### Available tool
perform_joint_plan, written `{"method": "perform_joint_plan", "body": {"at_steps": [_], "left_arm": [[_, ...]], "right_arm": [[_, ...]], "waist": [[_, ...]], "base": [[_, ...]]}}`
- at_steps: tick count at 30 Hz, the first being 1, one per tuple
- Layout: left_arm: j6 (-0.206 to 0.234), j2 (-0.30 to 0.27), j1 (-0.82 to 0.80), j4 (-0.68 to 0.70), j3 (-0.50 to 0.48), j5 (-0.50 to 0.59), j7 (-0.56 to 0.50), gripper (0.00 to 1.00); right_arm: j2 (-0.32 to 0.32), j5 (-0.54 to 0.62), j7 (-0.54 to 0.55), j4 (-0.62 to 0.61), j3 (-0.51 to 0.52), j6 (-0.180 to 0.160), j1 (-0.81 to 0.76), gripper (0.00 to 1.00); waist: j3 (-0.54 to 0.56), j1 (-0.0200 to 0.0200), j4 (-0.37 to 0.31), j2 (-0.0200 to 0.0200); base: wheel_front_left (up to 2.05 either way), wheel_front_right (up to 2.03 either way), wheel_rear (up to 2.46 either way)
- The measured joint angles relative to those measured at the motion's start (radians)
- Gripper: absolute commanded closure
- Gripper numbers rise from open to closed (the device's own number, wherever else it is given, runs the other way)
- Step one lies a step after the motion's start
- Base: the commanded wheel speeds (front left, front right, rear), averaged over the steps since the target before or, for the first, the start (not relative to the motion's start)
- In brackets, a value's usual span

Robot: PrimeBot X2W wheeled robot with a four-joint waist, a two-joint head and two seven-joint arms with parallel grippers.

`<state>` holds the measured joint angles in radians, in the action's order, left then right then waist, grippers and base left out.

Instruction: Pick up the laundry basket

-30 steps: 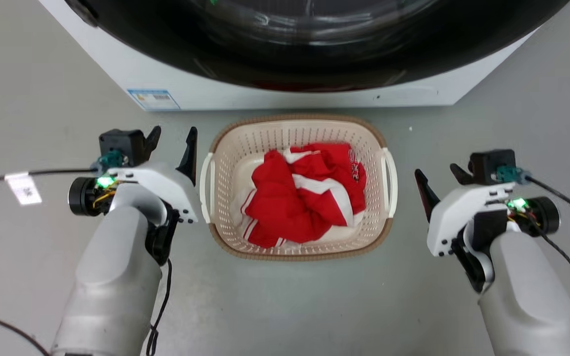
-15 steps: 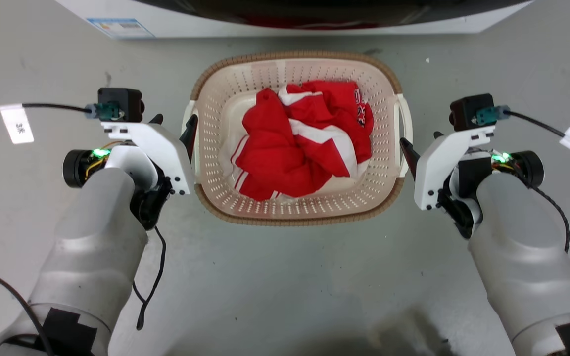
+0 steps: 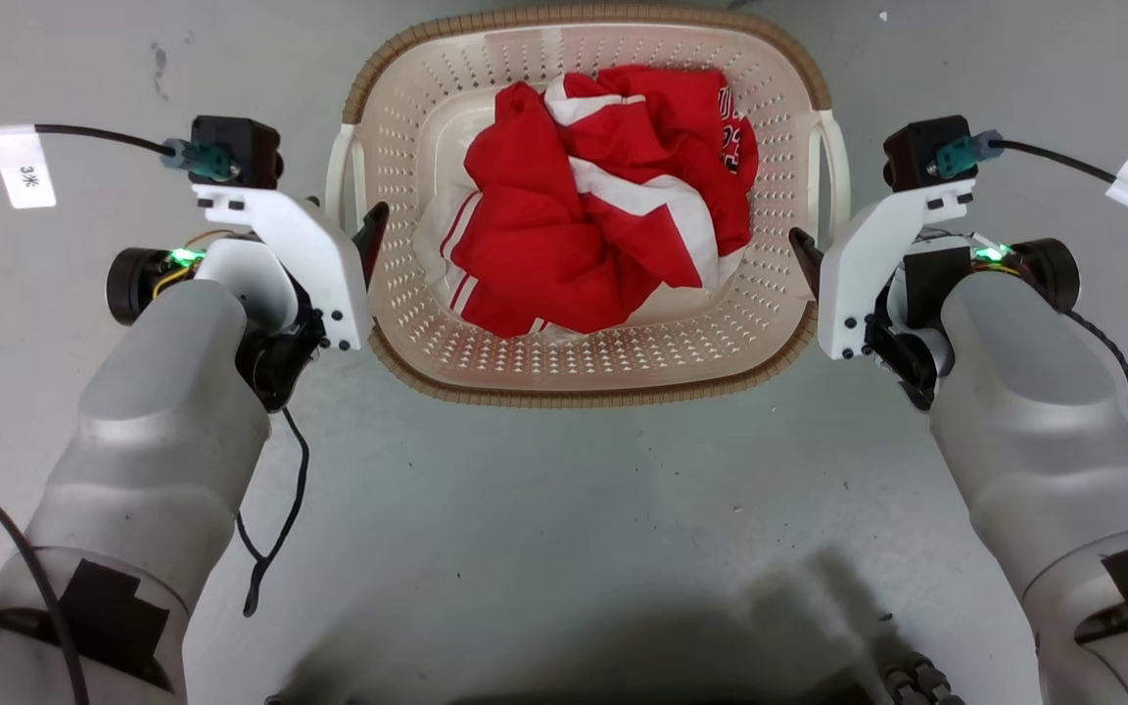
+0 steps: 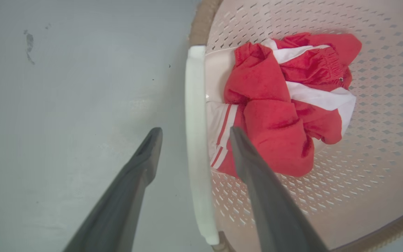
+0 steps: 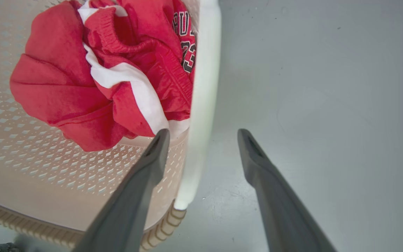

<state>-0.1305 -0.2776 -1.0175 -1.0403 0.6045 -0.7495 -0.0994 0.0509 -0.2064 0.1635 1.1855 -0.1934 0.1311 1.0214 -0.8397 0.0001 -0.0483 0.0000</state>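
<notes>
The laundry basket [image 3: 574,354] is moulded in cream perforated plastic, matt, edged by a ribbed brown woven-look rim [image 3: 584,398] and fitted with smooth white plastic handles [image 4: 195,122]. Soft cloth is seen in the red-and-white sports garment [image 3: 544,245]. The grey floor [image 3: 544,529] is smooth, faintly sheened.

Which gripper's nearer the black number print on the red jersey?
Right. The right gripper straddles the white handle beside the number print; the left gripper straddles the opposite handle, across the laundry basket.

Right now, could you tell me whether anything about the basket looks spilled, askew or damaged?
Nothing stands out. The laundry basket sits level on the floor, red and white clothing all inside it. The left gripper and right gripper are open, each straddling a white handle.
</notes>
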Motion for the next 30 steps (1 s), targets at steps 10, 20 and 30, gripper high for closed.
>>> {"method": "perform_joint_plan", "body": {"at_steps": [10,20,30], "left_arm": [[0.000,-0.001,-0.060,-0.025,0.076,-0.103,-0.048,0.85],[0.000,-0.002,-0.081,-0.019,0.160,-0.181,-0.065,1.00],[0.003,-0.006,-0.074,-0.021,0.241,-0.268,-0.132,1.00]], "right_arm": [[0.000,-0.058,0.007,0.053,-0.063,0.000,0.068,0.51],[0.003,-0.128,0.012,0.074,-0.114,0.000,0.087,1.00],[0.006,-0.206,0.067,0.087,-0.163,-0.002,0.071,1.00]], "waist": [[-0.044,0.0000,0.001,0.0000],[-0.050,-0.0001,0.012,0.0000],[0.013,0.0000,0.016,0.0000]], "base": [[0.00,0.00,0.00],[0.00,0.00,0.00],[0.00,0.00,0.00]]}}
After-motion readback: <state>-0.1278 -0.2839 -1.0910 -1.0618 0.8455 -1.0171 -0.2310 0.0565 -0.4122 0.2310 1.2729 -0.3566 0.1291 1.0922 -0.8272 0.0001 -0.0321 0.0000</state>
